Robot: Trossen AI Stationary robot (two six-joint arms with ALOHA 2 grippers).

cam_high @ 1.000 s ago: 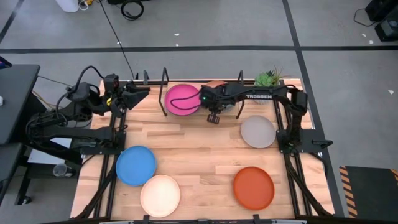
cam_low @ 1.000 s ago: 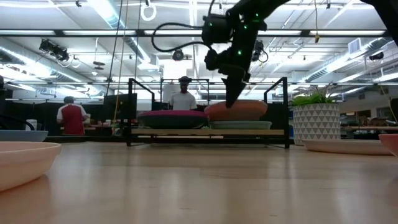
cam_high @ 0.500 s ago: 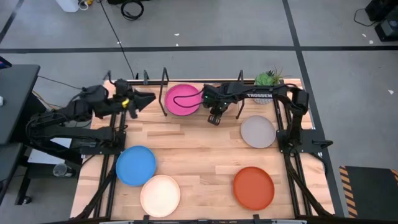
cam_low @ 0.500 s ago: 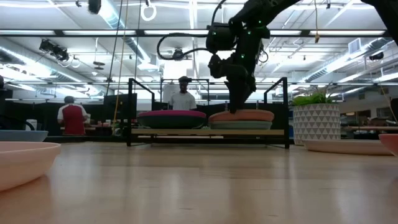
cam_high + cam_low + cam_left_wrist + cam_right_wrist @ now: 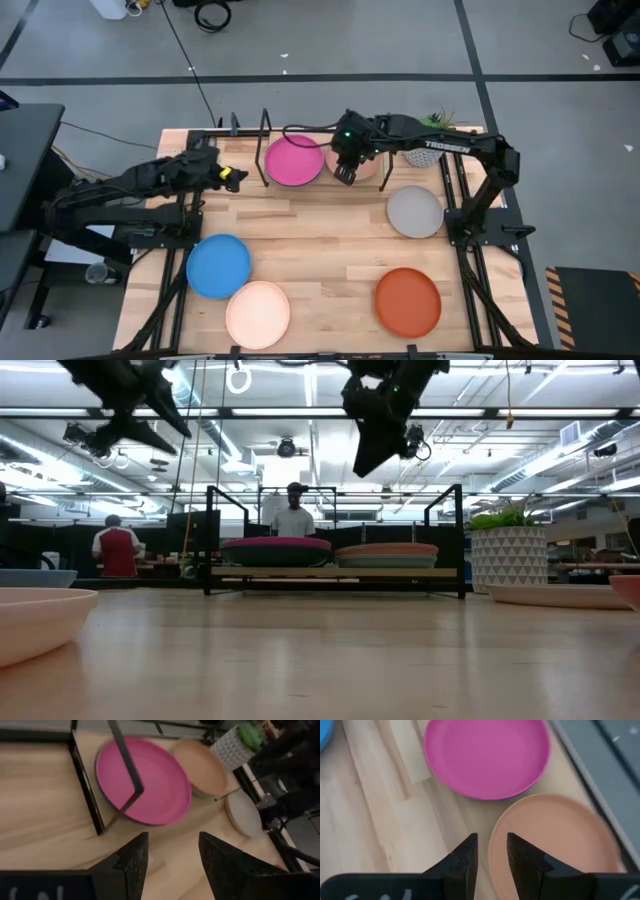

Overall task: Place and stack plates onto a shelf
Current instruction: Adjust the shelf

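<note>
So the shelf point(image 5: 300, 140) sits at 12 o'clock on the tabletop point(image 5: 320, 250), and it's got two piles: the magenta plate point(image 5: 293, 160) on top of one, the tan plate point(image 5: 367, 166) on top of the other, side by side and just about touching. From the low view each pile looks like it has another plate underneath, can't tell the colours for sure.

The right claw point(image 5: 345, 175) hangs above the shelf's front edge, right between those two piles, fingers a little apart and holding nothing. The left claw point(image 5: 233, 177) is up in the air at about 10 o'clock, just off the shelf's left end, spread open and empty too.

Four plates are loose on the tabletop: grey point(image 5: 414, 211) at 3 o'clock, orange point(image 5: 408, 302) at 5, cream point(image 5: 258, 313) at 7, blue point(image 5: 219, 266) at 8.

My guess for the next grab: grey is the closest one to the right claw, off toward 4 o'clock from it, so the right arm is the better bet there. Blue and cream sit on the left arm's side, toward 6 o'clock from its claw. Plates are round, so no long axis to line up with.
</note>
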